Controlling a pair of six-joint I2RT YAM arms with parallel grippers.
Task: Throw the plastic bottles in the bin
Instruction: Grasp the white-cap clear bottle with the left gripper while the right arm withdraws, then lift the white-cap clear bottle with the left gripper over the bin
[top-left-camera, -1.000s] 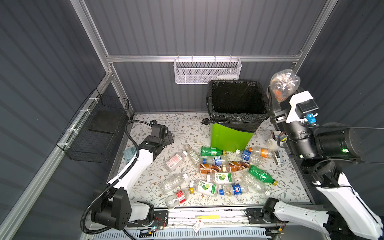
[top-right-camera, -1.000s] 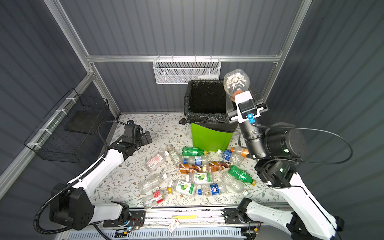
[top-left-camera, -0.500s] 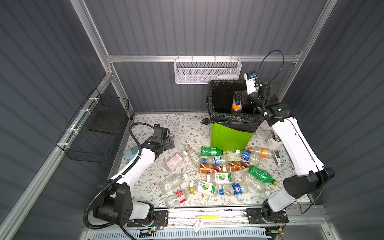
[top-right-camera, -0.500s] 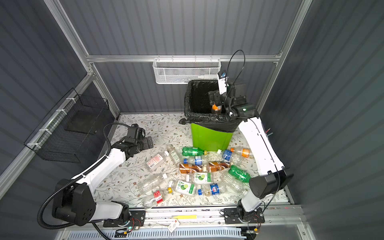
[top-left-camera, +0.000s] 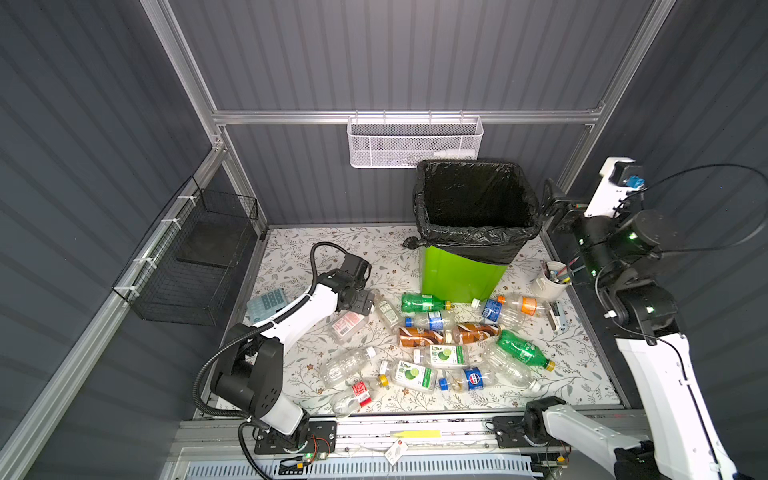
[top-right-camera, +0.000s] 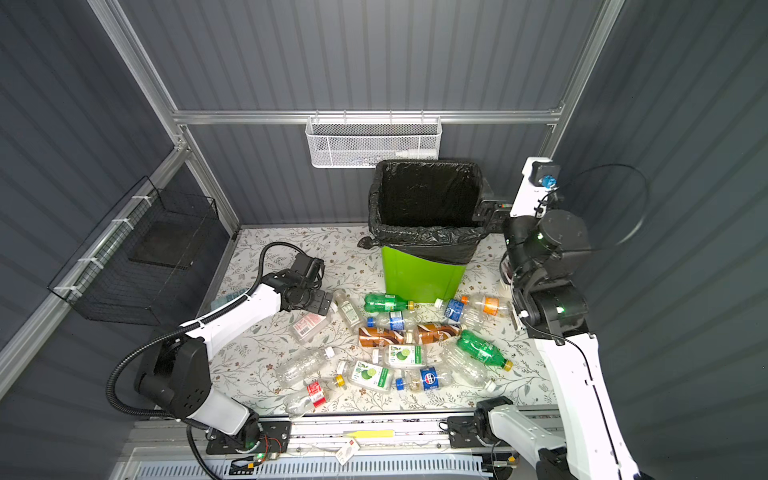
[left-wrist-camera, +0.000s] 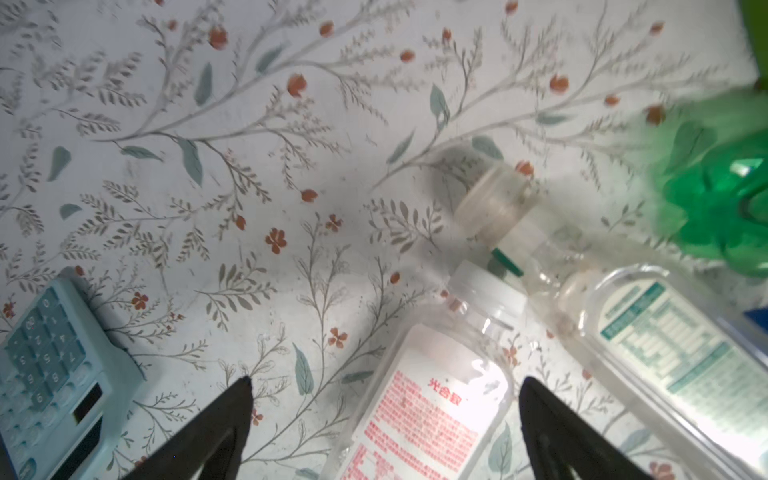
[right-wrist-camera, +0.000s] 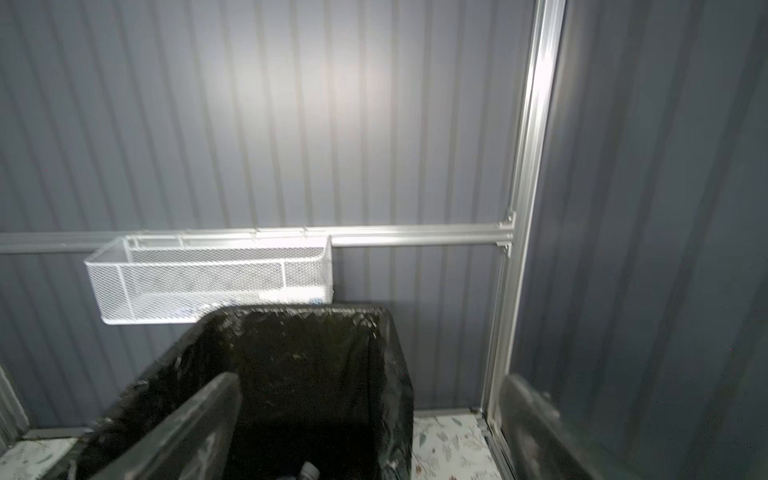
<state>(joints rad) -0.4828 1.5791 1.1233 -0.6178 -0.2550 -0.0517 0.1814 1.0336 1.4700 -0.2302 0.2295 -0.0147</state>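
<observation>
All around the two grippers stand dark grey ribbed walls (top-left-camera: 374, 54), braced by an aluminium frame (top-left-camera: 407, 117). Underneath lies the surface (top-left-camera: 291, 257), white with a print of leafy sprigs and small red flowers.

The bin (top-left-camera: 457, 278), bright green and lined with a black bag, stands just beside the right gripper (right-wrist-camera: 370, 378). That gripper hangs high at the bin's rim with its fingers spread wide and nothing between them, the bin's mouth below and ahead of it. Beyond it a white mesh basket (top-left-camera: 415, 143) hangs on the back rail. A black wire basket (top-left-camera: 199, 257) is fixed to the side wall past the left gripper (left-wrist-camera: 384, 384).

The plastic bottles (top-left-camera: 432, 336) lie scattered on the surface, from the left gripper across to the bin's foot. The left gripper hangs low with fingers apart, holding nothing, over a clear red-printed bottle (left-wrist-camera: 432, 415). A pale blue calculator (top-left-camera: 268, 301) lies near it on the side away from the bottles. A white cup of pencils (top-left-camera: 550, 282) stands well below the right gripper.
</observation>
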